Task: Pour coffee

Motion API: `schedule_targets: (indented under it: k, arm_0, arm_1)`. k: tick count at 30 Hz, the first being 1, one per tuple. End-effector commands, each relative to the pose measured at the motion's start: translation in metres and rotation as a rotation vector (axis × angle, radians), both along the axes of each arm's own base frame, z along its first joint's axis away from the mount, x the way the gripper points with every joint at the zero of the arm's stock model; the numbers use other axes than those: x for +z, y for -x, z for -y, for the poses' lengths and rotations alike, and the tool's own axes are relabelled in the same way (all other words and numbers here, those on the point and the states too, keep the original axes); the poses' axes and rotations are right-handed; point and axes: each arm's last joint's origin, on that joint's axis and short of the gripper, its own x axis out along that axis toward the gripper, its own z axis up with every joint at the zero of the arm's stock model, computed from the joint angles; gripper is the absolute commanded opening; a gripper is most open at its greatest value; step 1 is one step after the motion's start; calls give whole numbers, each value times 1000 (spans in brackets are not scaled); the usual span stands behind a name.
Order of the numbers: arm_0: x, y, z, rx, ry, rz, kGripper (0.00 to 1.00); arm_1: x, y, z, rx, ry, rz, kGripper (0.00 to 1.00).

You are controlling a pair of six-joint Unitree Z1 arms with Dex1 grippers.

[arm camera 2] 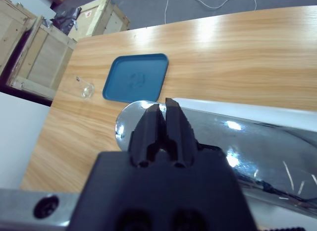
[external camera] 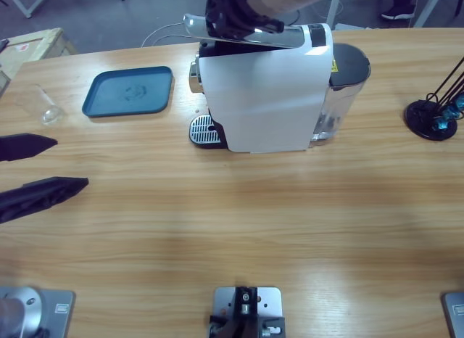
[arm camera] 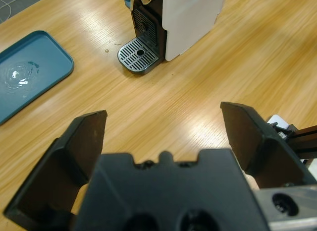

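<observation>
Standing mid-worktop (external camera: 239,229): white coffee machine (external camera: 264,99), chrome lever (external camera: 250,35) along its top, drip grille (external camera: 204,130) at its front foot with nothing on it. Right hand (arm camera 2: 163,109), jaws pressed together, sits on the lever. Left hand (arm camera: 163,127), jaws spread and holding nothing, hovers low over bare wood, well apart from the machine. Blue tray (external camera: 129,91) lies beside the machine; clear glass (external camera: 45,106) stands past the tray, near the worktop's end. Coffee inside it: cannot tell. Black stand (external camera: 433,117) at the opposite end.
</observation>
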Motion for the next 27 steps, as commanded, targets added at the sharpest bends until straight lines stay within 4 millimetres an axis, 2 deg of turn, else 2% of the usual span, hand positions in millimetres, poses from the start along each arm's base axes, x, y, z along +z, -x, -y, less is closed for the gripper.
schedule_targets:
  k: [1, 14, 27]
  arm_0:
    - [-8, -1, 0, 11, -30, -32, 991]
    - [-9, -1, -1, 11, -32, -33, 991]
    - [-10, -1, 0, 11, -37, -35, 991]
  arm_1:
    - [-127, 7, -18, 55, 326, -228, 0]
    - [-144, 7, -17, 64, 377, -276, 0]
    - [-152, 6, -15, 66, 405, -304, 0]
